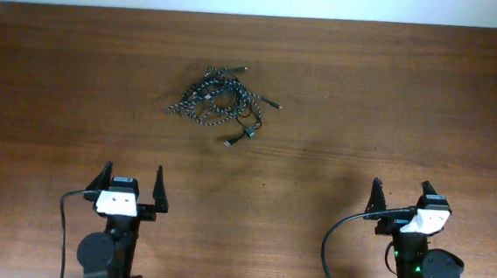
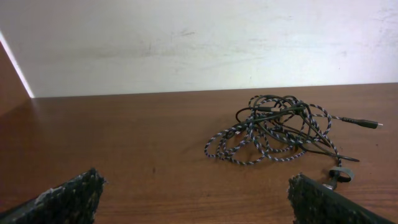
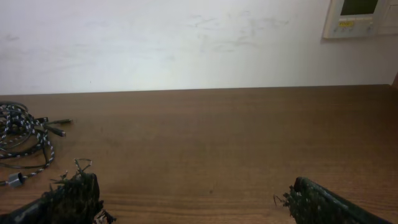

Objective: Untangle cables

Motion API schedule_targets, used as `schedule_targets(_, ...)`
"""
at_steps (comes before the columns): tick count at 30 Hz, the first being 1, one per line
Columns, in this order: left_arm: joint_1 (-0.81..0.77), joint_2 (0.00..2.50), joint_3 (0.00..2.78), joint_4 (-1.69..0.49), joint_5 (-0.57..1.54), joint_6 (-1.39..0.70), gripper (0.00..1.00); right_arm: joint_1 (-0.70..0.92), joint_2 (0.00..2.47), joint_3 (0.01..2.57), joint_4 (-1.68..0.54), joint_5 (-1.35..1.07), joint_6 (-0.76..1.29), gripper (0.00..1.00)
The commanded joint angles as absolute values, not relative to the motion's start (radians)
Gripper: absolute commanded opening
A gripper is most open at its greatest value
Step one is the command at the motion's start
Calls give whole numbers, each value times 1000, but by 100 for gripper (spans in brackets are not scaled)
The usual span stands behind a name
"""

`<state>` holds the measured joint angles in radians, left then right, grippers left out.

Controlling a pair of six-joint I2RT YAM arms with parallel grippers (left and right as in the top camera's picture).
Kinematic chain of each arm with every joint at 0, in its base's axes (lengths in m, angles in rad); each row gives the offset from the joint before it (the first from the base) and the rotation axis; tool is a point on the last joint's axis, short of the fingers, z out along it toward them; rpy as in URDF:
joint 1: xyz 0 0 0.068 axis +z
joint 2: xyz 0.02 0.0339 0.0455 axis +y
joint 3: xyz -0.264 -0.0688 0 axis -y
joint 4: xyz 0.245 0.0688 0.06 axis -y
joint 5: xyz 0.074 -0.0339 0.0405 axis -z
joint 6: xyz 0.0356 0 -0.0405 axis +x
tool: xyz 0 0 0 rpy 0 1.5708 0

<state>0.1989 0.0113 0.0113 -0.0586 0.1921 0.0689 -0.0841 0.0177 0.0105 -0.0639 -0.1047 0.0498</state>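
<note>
Near edge: left end effector [image 1: 132,179] and right end effector [image 1: 400,193], both released with jaws spread wide, holding nothing, well apart from the work. Farther, left of centre on the desk [image 1: 383,96]: the cables [image 1: 219,97], one heap, the braided speckled cord [image 2: 231,154] tangled with the plain black cord [image 1: 247,130], nearer the left arm than the right. Handling, by judgement: light, limp, likely to drag along together; take hold at a free plug end [image 2: 368,124] or an outlying loop, not the knotted middle.
</note>
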Motion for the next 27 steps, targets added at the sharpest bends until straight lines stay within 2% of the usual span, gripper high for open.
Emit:
schedule_targets(1, 205, 12, 9, -62, 214, 62, 99, -79, 22, 6, -71, -103, 58, 99)
schedule_targets(3, 205, 12, 9, -62, 214, 62, 99, -80, 22, 6, 6, 40, -31, 99)
schedule_targets(5, 205, 12, 9, -62, 214, 62, 99, -80, 22, 6, 185, 132, -167, 99)
schedule_targets(10, 205, 12, 9, -62, 214, 62, 99, -80, 22, 6, 358, 184, -155, 99)
schedule_targets(12, 205, 12, 9, -62, 214, 62, 99, -80, 22, 6, 338, 174, -10, 99)
schedule_targets(14, 205, 12, 9, -62, 214, 62, 99, -80, 22, 6, 226, 126, 68, 99)
schedule_targets(22, 205, 12, 9, -62, 214, 62, 99, -80, 22, 6, 239, 10, 68, 99)
schedule_targets(26, 205, 12, 9, -62, 214, 62, 99, -79, 22, 6, 319, -80, 70, 99)
schedule_targets(27, 205, 12, 9, -63, 214, 62, 99, -79, 22, 6, 329, -87, 134, 99)
